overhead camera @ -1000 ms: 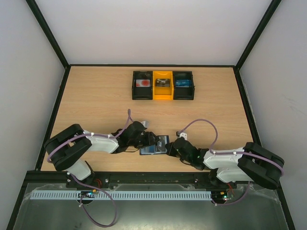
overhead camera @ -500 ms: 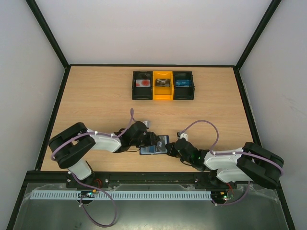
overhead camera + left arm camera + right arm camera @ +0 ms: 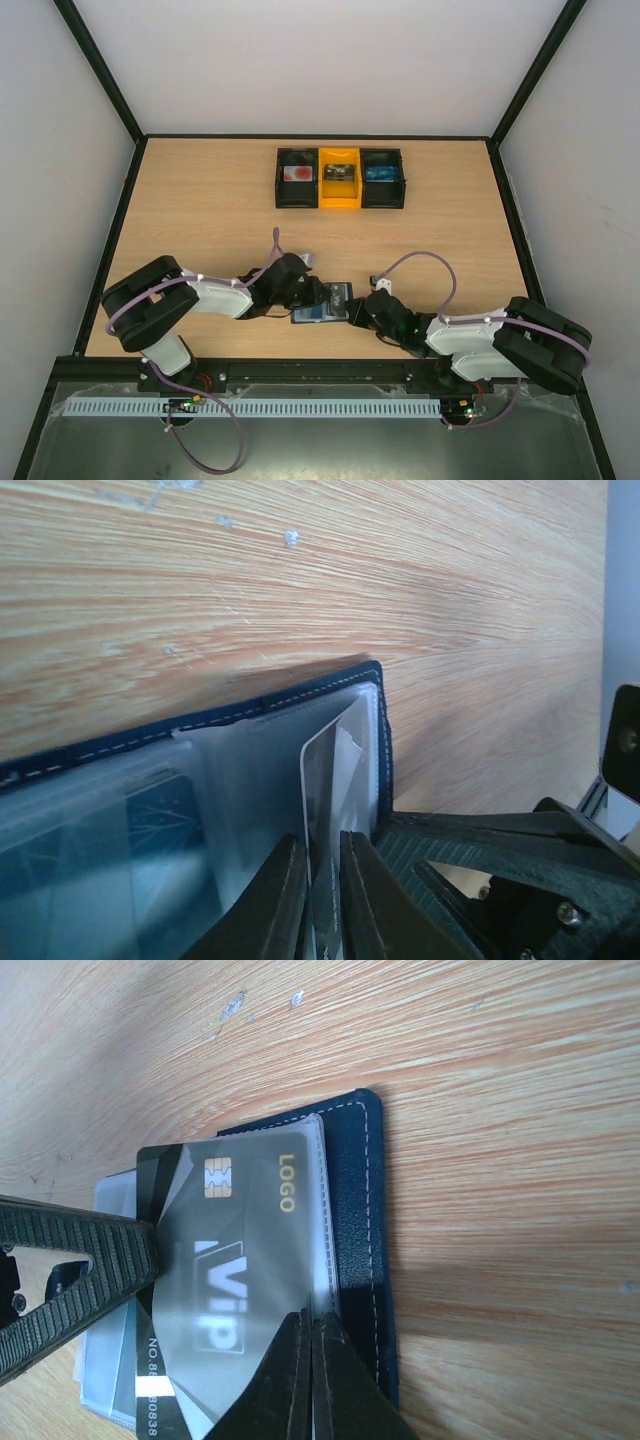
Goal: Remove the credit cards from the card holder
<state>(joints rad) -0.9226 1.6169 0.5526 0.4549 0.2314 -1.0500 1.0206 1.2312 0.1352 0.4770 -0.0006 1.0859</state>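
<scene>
card holder, black card partly out, left gripper clamped on it, right gripper closed

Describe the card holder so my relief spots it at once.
Start at the wooden table, near edge, where the left arm and right arm meet. The card holder lies flat there: dark navy with pale stitching, unlike the black and yellow bins at the far side.

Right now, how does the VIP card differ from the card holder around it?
The VIP card is black with a gold chip; the card holder is navy with pale stitching. The card is smaller than the holder, and partly covered by its clear pocket. Both are flat rectangles.
</scene>
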